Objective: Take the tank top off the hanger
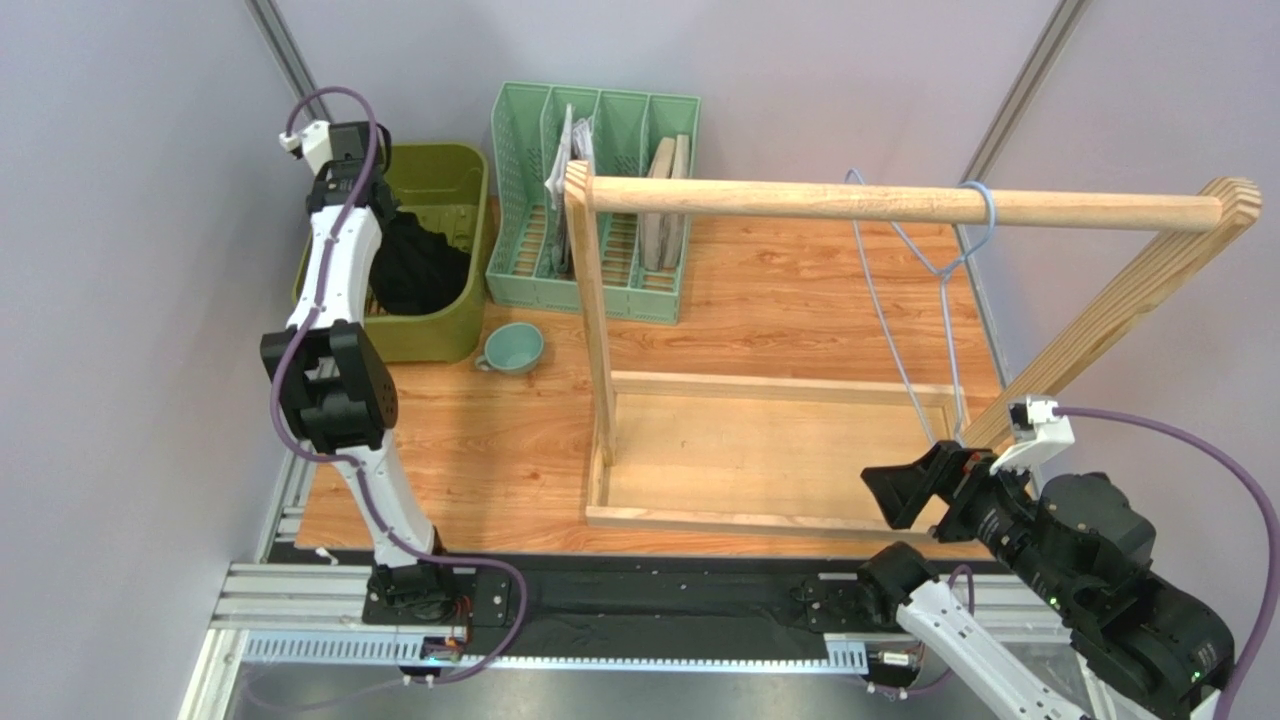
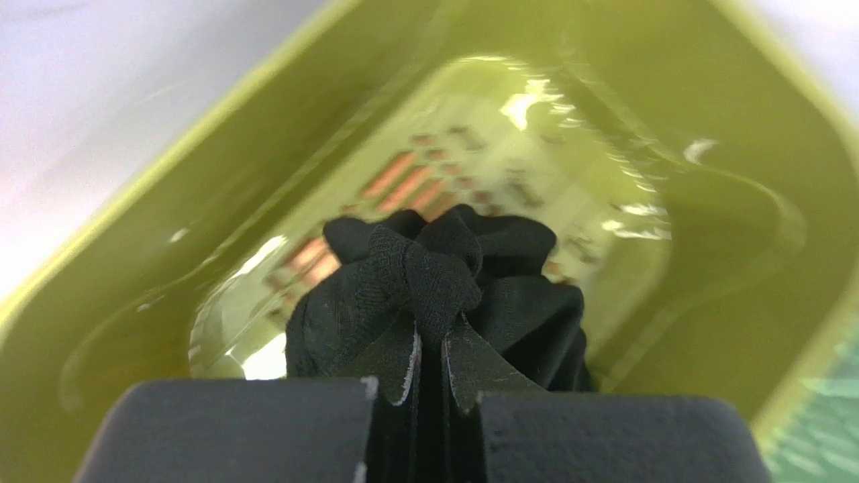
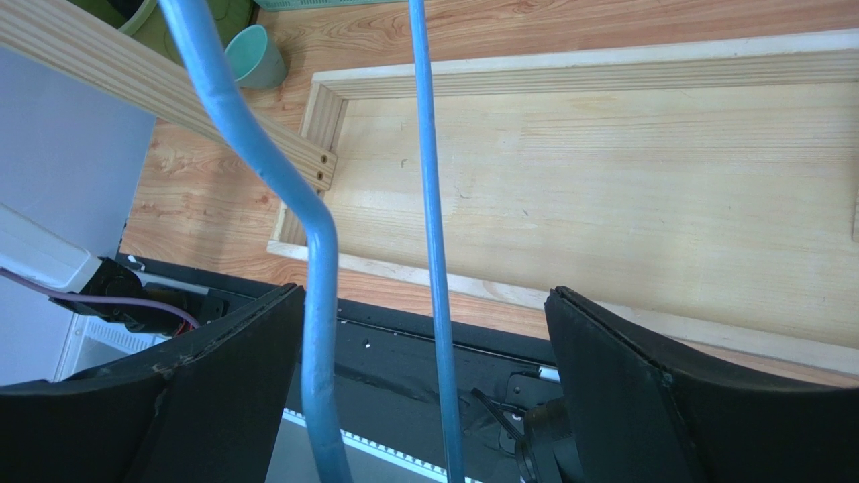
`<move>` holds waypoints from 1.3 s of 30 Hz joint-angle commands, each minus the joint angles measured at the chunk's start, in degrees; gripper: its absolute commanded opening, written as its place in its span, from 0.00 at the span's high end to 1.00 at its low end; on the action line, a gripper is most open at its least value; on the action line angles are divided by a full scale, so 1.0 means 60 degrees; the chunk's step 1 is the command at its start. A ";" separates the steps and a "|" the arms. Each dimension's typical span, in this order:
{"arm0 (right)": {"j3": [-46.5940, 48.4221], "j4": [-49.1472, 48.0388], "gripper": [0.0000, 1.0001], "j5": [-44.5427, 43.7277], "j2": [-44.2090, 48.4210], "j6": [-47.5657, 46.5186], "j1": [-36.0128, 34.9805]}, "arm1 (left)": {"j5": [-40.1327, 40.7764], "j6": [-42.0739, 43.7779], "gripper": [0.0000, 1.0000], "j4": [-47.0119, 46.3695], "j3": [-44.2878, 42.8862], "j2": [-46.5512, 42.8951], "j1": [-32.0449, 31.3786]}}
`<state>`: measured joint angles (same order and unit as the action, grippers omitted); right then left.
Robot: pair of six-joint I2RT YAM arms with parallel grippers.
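Observation:
The black tank top [image 1: 421,270] is bunched up inside the olive-green bin [image 1: 451,338] at the back left. My left gripper [image 1: 394,228] reaches down into the bin and is shut on a fold of the fabric; in the left wrist view the tank top [image 2: 444,282] is pinched between the jaws of my left gripper [image 2: 434,347]. The bare light-blue hanger [image 1: 947,323] hangs by its hook from the wooden rail [image 1: 902,201]. My right gripper [image 1: 944,468] is open at the hanger's lower end. In the right wrist view, two wires of the hanger [image 3: 321,252] run between the wide-apart fingers of my right gripper [image 3: 423,302], untouched.
The wooden rack's base frame [image 1: 706,518] lies on the table under the rail, with an upright post [image 1: 592,315] on its left and a slanted post [image 1: 1120,323] on its right. A green file rack [image 1: 594,195] stands at the back. A teal cup [image 1: 511,348] sits beside the bin.

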<state>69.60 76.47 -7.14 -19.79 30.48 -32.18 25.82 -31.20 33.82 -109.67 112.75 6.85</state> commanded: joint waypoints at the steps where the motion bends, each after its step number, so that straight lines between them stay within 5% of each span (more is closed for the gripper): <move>1: -0.0087 -0.0352 0.05 0.0281 0.0120 0.0076 -0.0041 | -0.0274 -0.1173 1.00 0.0984 -0.0282 -0.0232 0.0396; 8: -0.0175 -0.0352 0.05 0.0428 0.0208 0.0150 -0.0056 | -0.0363 -0.1055 1.00 0.0560 0.0493 -0.0773 0.0396; 10: -0.0204 -0.0337 0.05 0.0471 0.0222 0.0164 -0.0041 | -0.0465 -0.0822 0.83 0.0559 0.0524 -0.0803 0.0396; 11: -0.0204 -0.0337 0.05 0.0501 0.0222 0.0179 -0.0027 | -0.0510 -0.0733 0.57 0.0487 0.0582 -0.0919 0.0382; 15: -0.0233 -0.0395 0.05 0.0545 0.0222 0.0179 -0.0041 | -0.0803 -0.0352 0.15 -0.0114 0.1240 -0.1491 0.0396; 21: -0.0380 -0.0586 0.05 0.0706 0.0135 0.0164 -0.0041 | -0.1270 -0.0132 0.12 -0.0525 0.2017 -0.2486 0.0396; 28: -0.0832 -0.1054 0.05 0.0881 0.0295 0.0310 -0.0056 | -0.3700 -0.0074 0.12 -0.1637 0.3832 -0.3995 -0.0130; 39: -0.3394 -0.3586 0.04 0.0969 0.0531 0.1745 -0.0041 | -0.6004 -0.0132 0.12 -0.2851 0.5836 -0.5928 -0.5108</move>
<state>54.89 65.04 -2.24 -16.78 36.38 -32.21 -3.92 -31.90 22.26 -80.07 83.15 -15.73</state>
